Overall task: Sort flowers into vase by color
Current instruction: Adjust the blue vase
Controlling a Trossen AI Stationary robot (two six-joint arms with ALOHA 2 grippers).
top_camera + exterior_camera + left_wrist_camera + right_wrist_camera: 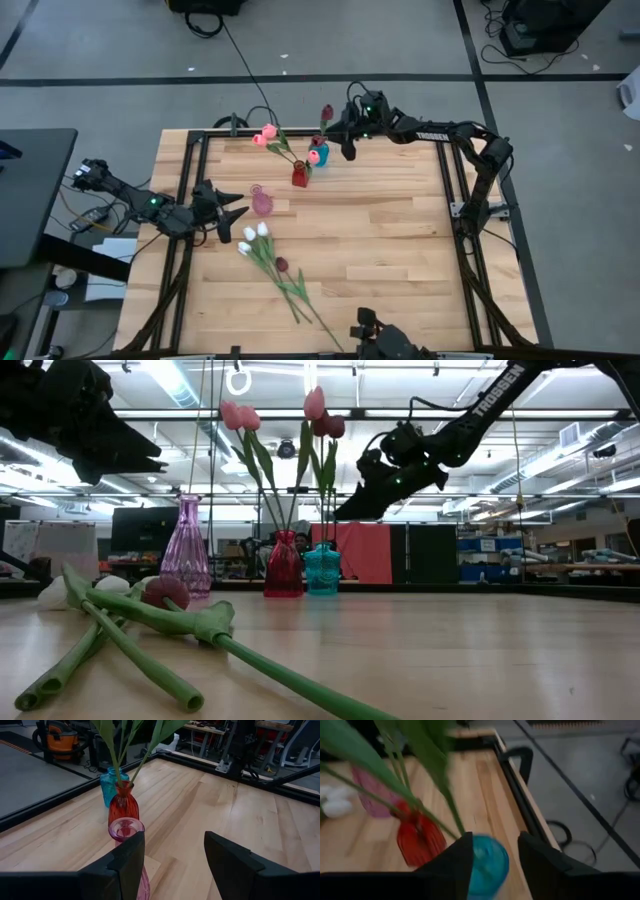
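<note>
Long-stemmed artificial tulips (272, 258), white and maroon heads, lie on the table; left gripper (174, 855) and right gripper (494, 855) both gape empty.

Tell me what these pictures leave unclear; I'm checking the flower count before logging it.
- Loose flowers, high view: stems overlap, but heads can be counted.
- Teal vase, right wrist view: blurred, partly behind the right hand.
- Pink vase, left wrist view: base cut off behind the left hand.
</note>
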